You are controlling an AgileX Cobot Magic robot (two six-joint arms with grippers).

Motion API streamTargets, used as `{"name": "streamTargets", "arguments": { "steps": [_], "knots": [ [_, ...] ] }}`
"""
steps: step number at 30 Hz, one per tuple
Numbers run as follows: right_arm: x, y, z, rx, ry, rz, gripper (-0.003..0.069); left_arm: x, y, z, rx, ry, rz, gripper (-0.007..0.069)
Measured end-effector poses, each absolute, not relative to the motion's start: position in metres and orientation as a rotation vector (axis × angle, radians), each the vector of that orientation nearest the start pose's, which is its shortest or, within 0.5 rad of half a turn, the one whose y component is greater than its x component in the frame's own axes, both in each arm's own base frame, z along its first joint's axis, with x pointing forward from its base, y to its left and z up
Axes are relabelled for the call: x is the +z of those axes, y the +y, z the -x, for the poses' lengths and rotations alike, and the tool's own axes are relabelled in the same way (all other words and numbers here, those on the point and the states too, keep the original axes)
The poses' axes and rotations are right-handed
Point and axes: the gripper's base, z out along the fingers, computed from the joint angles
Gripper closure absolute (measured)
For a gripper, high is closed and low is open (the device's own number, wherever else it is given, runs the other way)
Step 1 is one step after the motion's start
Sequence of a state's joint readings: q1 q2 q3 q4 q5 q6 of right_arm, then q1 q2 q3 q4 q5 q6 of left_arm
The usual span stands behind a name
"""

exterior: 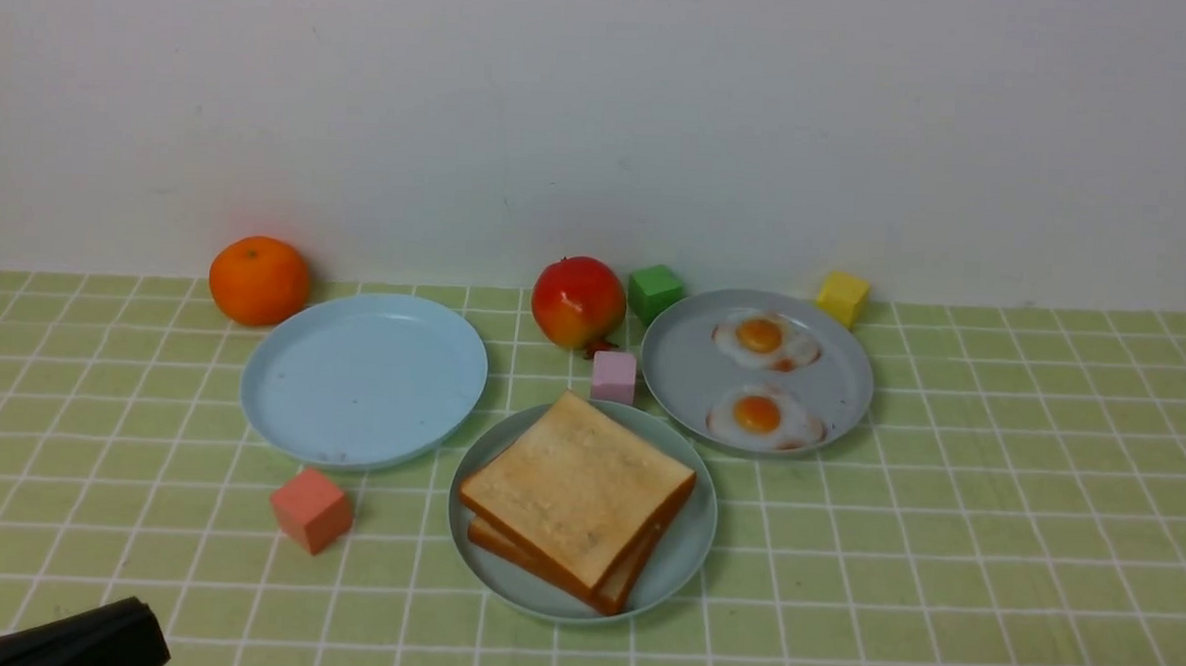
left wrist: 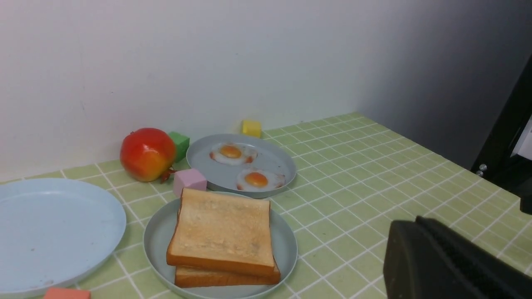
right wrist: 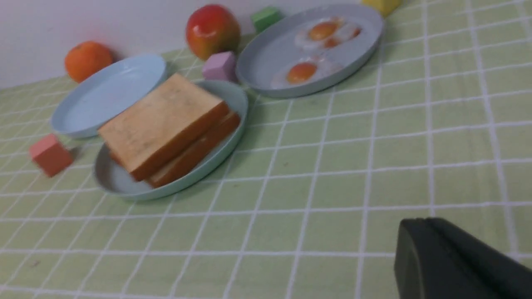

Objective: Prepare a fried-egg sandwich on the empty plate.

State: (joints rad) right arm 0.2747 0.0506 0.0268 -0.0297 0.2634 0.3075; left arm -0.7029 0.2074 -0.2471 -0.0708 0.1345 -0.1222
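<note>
Two golden-brown toast slices [exterior: 576, 487] lie stacked on the pale mint-teal plate [exterior: 689, 547] at the centre front. Whether anything lies between them I cannot tell. Two fried eggs [exterior: 765, 341] [exterior: 762, 415] rest on the bluish-grey plate [exterior: 682, 362] behind and to the right. My left gripper [exterior: 144, 634] hovers high at the near left corner, shut and holding nothing, its tip [left wrist: 415, 224] well clear of the toast [left wrist: 222, 226]. My right gripper [right wrist: 419, 222] is shut and holds nothing. It hovers over bare cloth, to the right of the toast [right wrist: 162, 120], and is outside the front view.
A sky-blue plate [exterior: 366, 378] with nothing on it lies left of centre. Along the wall stand an orange [exterior: 258, 279], a red fruit [exterior: 578, 301], a green cube [exterior: 654, 292] and a yellow cube [exterior: 842, 297]. A pink cube [exterior: 613, 376] and a salmon cube [exterior: 312, 509] sit beside the plates.
</note>
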Motion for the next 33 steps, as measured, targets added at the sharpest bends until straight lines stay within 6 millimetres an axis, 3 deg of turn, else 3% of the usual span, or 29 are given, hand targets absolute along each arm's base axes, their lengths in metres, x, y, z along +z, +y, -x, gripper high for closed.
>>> {"name": "streamTargets", "arguments": {
  "steps": [6,33],
  "knots": [
    [0.1804,0.0041,-0.0556,0.187,1.774,-0.088,0.0672,0.2716,-0.0450,-0.0517,-0.704,1.570,-0.418,0.0636],
    [0.1729,0.0058,-0.0521,0.118,1.872,0.025,0.0672,0.2712,-0.0449,-0.0518,-0.702,1.574,-0.418,0.0627]
  ]
}}
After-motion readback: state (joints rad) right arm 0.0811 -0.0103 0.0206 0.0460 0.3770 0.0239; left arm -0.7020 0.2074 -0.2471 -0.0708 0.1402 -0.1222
